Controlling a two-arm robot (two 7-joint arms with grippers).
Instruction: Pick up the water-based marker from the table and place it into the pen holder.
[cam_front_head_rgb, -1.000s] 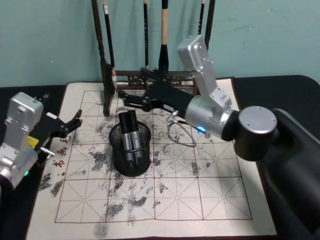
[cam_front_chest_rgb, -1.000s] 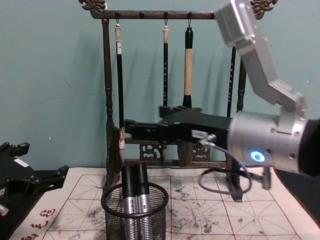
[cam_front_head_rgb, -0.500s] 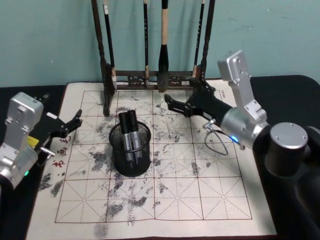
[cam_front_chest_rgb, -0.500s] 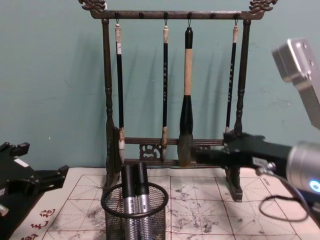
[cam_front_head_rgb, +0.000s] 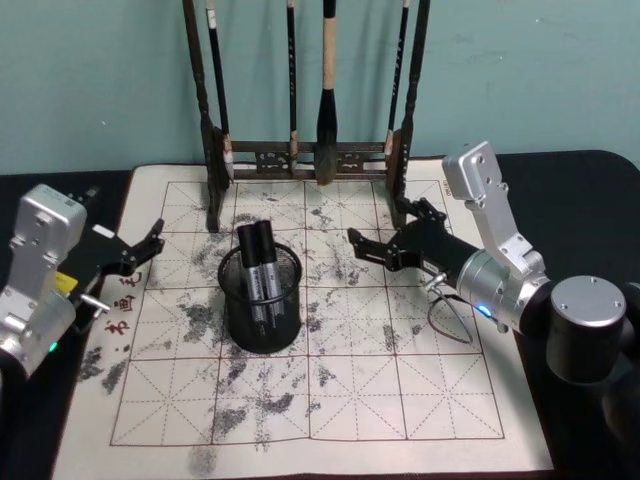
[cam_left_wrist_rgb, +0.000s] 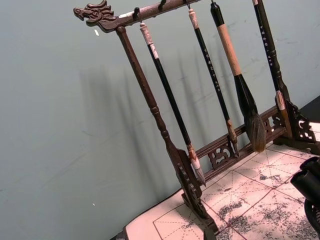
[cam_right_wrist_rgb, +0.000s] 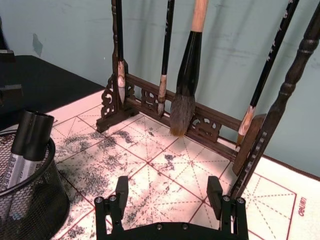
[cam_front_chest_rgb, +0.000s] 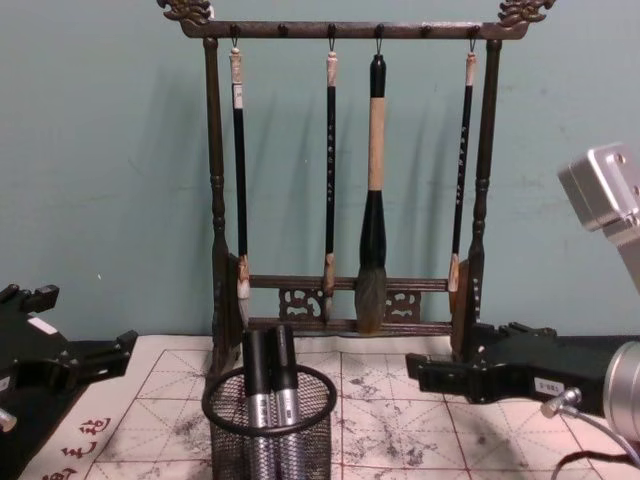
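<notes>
The pen holder (cam_front_head_rgb: 262, 312), a black wire-mesh cup, stands on the left half of the gridded practice mat. Two water-based markers (cam_front_head_rgb: 257, 262) with black caps stand upright inside it, side by side; they show again as the markers (cam_front_chest_rgb: 268, 375) in the holder (cam_front_chest_rgb: 270, 425) and the markers (cam_right_wrist_rgb: 31, 134) in the holder (cam_right_wrist_rgb: 27, 200). My right gripper (cam_front_head_rgb: 384, 230) hovers low to the holder's right, apart from it, open and empty. The right gripper (cam_right_wrist_rgb: 168, 192) has its fingers spread wide; the chest view shows it (cam_front_chest_rgb: 432, 372) from the side. My left gripper (cam_front_head_rgb: 152, 240) rests open at the mat's left edge.
A tall dark wooden brush rack (cam_front_head_rgb: 310, 155) with several hanging brushes (cam_front_chest_rgb: 372, 260) stands along the mat's back edge, close behind my right gripper. The ink-stained mat (cam_front_head_rgb: 330, 400) lies on a black table. A cable loop (cam_front_head_rgb: 452, 322) hangs under my right wrist.
My right arm has drawn back from over the pen holder toward the right and come lower, its gripper open and empty throughout. The two markers and the left arm have not moved.
</notes>
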